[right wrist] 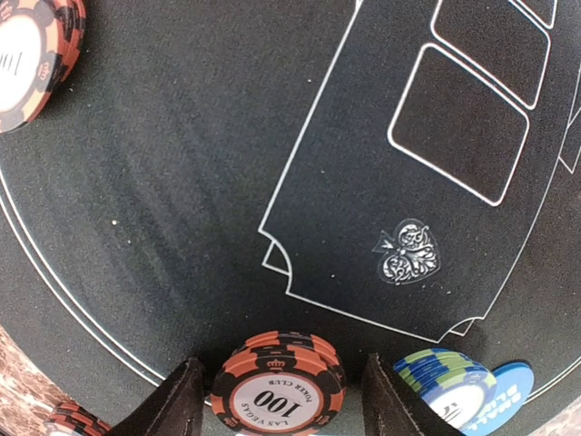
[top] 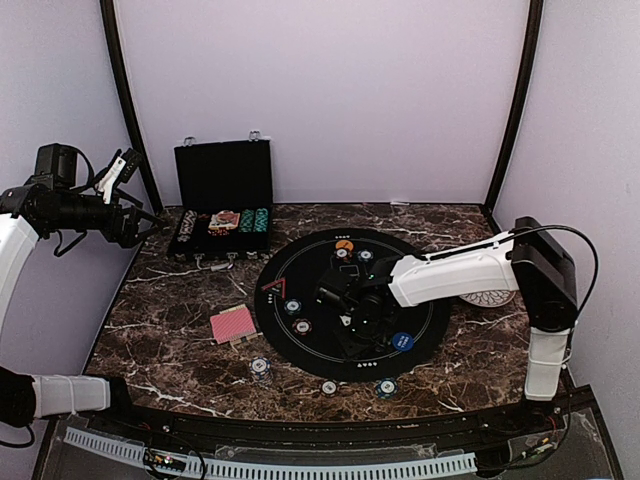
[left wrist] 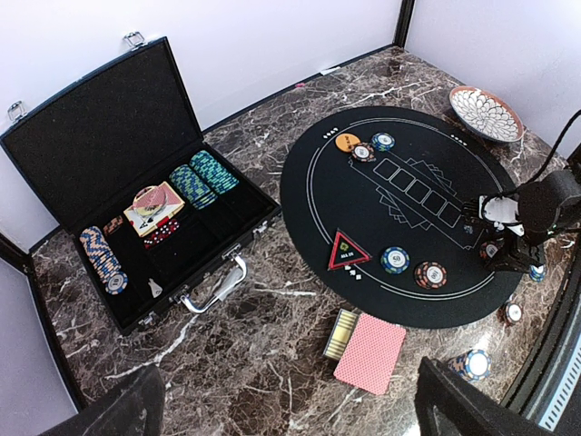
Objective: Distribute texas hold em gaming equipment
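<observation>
Right tool (right wrist: 283,404) sits low over the round black felt mat (right wrist: 182,182). Its two fingers (right wrist: 172,400) are spread to either side of a short stack of orange-and-black striped poker chips (right wrist: 277,386). We see a thin gap on each side, so nothing is pinched and the stack rests on the mat on its own. In the right wrist view, a blue-and-green striped chip stack (right wrist: 449,386) lies just to the right of it, and a blue marker disc (right wrist: 513,386) touches that stack.

Our left tool (top: 118,170) hangs high beyond the left edge of the dark marble counter (left wrist: 272,300), with its fingers wide apart and empty.

At the mat's far rim we find an orange marker disc (left wrist: 347,142) with two striped chips (left wrist: 382,141) just beside it. The red-backed playing cards (left wrist: 369,352) lie on the counter close to the mat's left rim. A few more loose chips (top: 260,368) sit on the counter along the near edge.

The black hinged case (left wrist: 136,118) stands open at the far left with rows of chips inside. The round white patterned plate (left wrist: 486,112) sits beside the mat on the right.
</observation>
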Tool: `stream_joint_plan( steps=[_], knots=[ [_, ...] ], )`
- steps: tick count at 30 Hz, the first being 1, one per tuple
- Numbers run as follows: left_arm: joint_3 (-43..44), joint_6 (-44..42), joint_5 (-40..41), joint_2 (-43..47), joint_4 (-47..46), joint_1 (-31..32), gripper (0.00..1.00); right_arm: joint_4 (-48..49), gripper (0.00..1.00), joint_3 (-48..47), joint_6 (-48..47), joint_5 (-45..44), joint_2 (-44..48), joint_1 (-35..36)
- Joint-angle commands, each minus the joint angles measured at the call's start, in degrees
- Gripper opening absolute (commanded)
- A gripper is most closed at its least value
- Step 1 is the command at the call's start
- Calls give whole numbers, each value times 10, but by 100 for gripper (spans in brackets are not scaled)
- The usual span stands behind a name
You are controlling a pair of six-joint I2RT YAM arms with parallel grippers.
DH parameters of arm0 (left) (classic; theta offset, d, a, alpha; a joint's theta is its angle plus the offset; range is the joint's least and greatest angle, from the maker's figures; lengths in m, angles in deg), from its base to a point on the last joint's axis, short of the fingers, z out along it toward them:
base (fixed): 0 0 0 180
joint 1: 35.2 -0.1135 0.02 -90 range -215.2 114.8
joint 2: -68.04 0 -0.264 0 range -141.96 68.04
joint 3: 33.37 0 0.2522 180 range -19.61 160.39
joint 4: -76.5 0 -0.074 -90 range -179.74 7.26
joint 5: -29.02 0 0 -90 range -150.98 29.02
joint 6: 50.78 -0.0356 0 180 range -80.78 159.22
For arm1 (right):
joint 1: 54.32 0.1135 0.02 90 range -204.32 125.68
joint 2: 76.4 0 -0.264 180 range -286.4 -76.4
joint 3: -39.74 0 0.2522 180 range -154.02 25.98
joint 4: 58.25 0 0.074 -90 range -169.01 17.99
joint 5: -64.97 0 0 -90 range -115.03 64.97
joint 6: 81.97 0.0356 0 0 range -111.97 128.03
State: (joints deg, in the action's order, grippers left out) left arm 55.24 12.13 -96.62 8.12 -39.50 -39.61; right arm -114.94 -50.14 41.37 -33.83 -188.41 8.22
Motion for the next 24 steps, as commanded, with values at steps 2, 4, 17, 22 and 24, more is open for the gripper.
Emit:
stream_joint_plan(
  steps=[2, 4, 17, 22, 24],
  knots=[
    [12, -6, -16, 2, 11, -3, 99, -6, 61, -30, 10, 1, 12, 2],
    [13, -6, -14, 2, 11, -3, 99, -15, 61, -46, 16, -7, 21, 6],
    [8, -3, -11, 0, 8, -3, 99, -87, 72, -284, 4, -11, -39, 101],
    [1, -4, -12, 6, 8, -3, 99, -102, 82, -385, -17, 6, -114, 129],
    [-2, -5, -12, 9, 8, -3, 99, -106, 85, -412, -28, 16, -143, 136]
  ],
)
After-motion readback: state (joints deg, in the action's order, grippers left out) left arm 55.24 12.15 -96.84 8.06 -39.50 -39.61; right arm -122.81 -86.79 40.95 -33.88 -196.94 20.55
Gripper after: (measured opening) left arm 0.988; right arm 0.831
